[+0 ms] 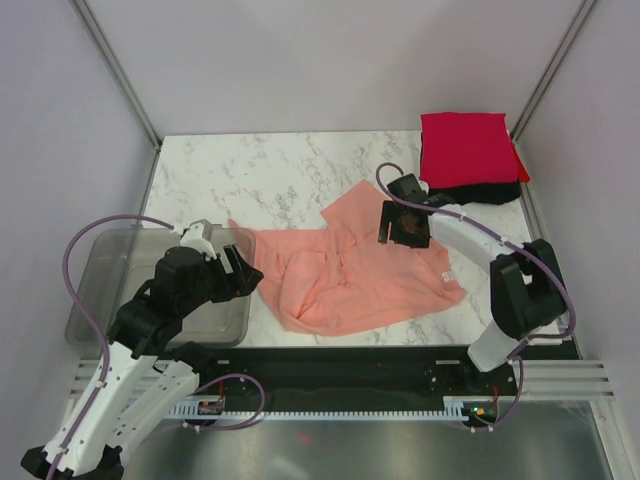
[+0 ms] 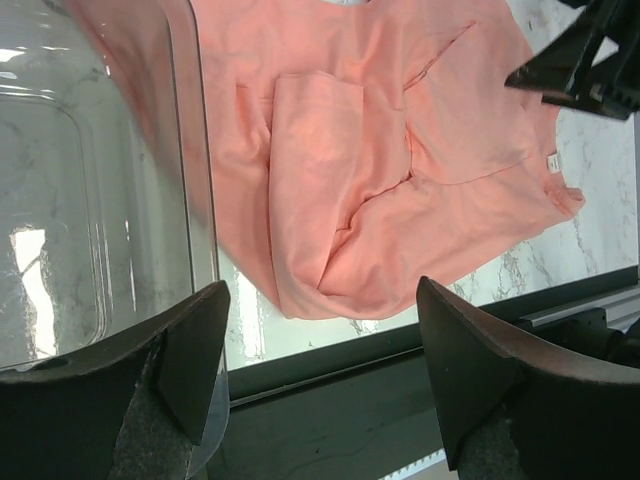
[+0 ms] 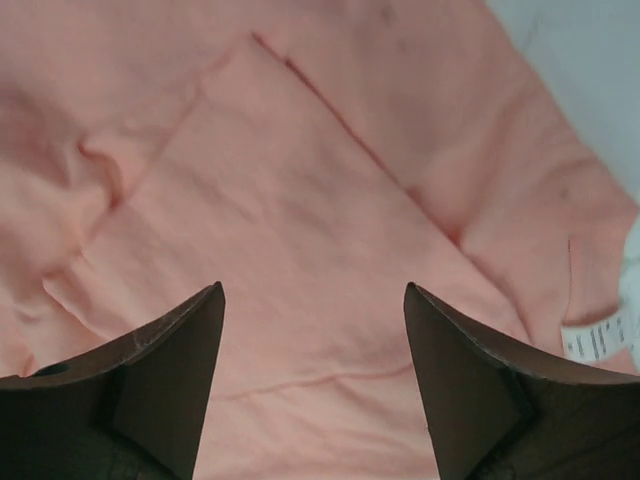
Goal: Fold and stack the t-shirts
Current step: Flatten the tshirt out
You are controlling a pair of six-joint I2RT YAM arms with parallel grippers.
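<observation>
The salmon-pink t-shirt [image 1: 365, 280] lies rumpled on the bench [image 1: 250, 170], apart from the red t-shirt [image 1: 465, 148] folded atop the black t-shirt [image 1: 480, 192], so flattening the pink one seems the step in hand. The right hand [image 1: 405, 228] hovers spread and empty just above the cloth. The left hand [image 1: 245, 272], likewise spread, hangs over the tub [image 1: 95, 290] rim, and next each likely must pinch an edge.

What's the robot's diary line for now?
salmon t-shirt: rumpled; red t-shirt: folded on black t-shirt; left gripper: open; right gripper: open over salmon t-shirt
</observation>
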